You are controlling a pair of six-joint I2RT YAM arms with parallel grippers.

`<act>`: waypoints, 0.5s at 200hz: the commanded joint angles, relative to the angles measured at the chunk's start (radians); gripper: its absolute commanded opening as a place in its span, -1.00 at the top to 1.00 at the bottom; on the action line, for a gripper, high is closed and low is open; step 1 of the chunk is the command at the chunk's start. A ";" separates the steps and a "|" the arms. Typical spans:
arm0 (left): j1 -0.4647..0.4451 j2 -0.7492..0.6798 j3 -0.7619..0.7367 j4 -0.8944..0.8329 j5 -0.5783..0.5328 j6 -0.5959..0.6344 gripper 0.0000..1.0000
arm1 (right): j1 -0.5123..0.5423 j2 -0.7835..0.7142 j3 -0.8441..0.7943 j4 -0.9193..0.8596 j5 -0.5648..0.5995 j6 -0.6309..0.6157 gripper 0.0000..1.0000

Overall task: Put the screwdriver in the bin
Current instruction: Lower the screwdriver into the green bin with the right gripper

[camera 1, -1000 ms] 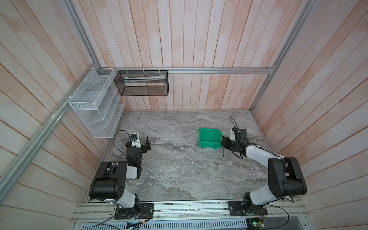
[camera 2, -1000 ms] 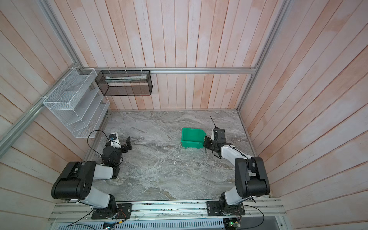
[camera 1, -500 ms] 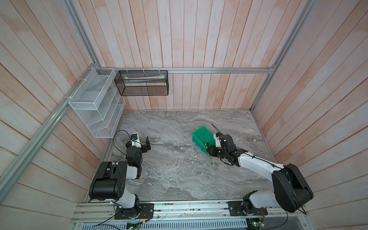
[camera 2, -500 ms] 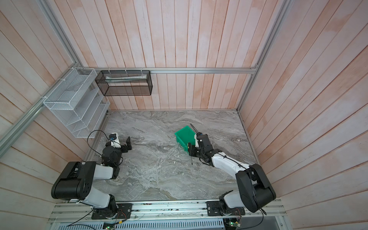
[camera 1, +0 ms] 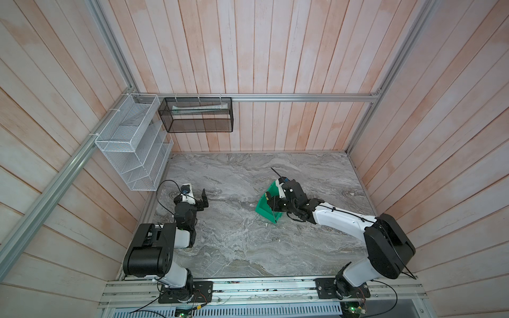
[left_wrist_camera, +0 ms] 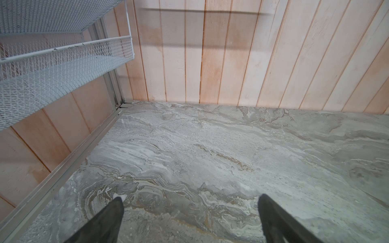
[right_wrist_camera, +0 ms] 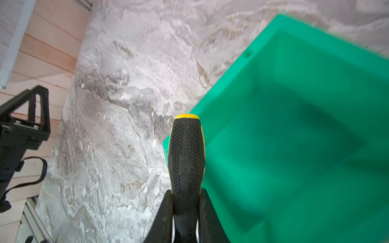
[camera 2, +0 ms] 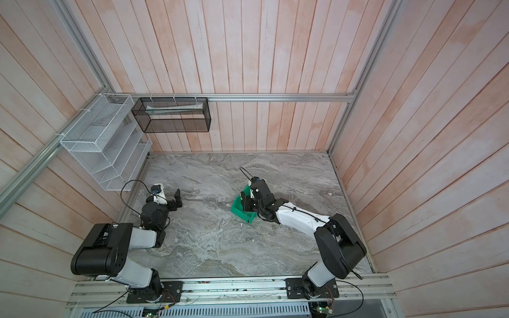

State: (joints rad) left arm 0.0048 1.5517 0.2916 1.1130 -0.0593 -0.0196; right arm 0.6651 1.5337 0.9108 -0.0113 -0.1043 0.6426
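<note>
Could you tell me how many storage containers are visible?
3: green plastic bin on the table, black mesh basket on back wall, white wire rack on left wall.

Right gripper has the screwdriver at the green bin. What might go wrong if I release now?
1. The screwdriver has its yellow end over a rim corner of the bin, so it may tip out onto the table.
2. Its shaft seems to reach the opposite rim in both top views and could catch there.
3. The left gripper is open and far off, so nothing steadies the bin if the right gripper bumps it.
</note>
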 commanded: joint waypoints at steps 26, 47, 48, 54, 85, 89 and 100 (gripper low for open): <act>0.003 -0.010 0.001 -0.008 0.009 -0.005 -1.00 | -0.029 -0.055 0.009 0.092 0.015 0.165 0.97; 0.003 -0.010 0.000 -0.007 0.009 -0.005 -1.00 | -0.029 -0.004 0.103 0.018 0.036 0.110 0.97; 0.003 -0.010 0.000 -0.007 0.009 -0.005 -1.00 | -0.030 -0.001 0.108 0.011 0.041 0.108 0.98; 0.003 -0.010 0.000 -0.006 0.009 -0.005 -1.00 | -0.033 0.012 0.131 -0.026 0.081 0.103 0.98; 0.002 -0.010 0.000 -0.007 0.009 -0.004 -1.00 | -0.056 0.031 0.074 0.064 0.088 0.137 0.98; 0.003 -0.010 0.000 -0.008 0.009 -0.004 -1.00 | -0.056 0.039 0.076 0.061 0.092 0.132 0.97; 0.003 -0.010 0.000 -0.008 0.009 -0.004 -1.00 | -0.056 0.063 0.090 0.031 0.124 0.123 0.97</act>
State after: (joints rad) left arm 0.0048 1.5517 0.2916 1.1130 -0.0593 -0.0196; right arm 0.6151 1.5471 1.0031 0.0223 -0.0368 0.7628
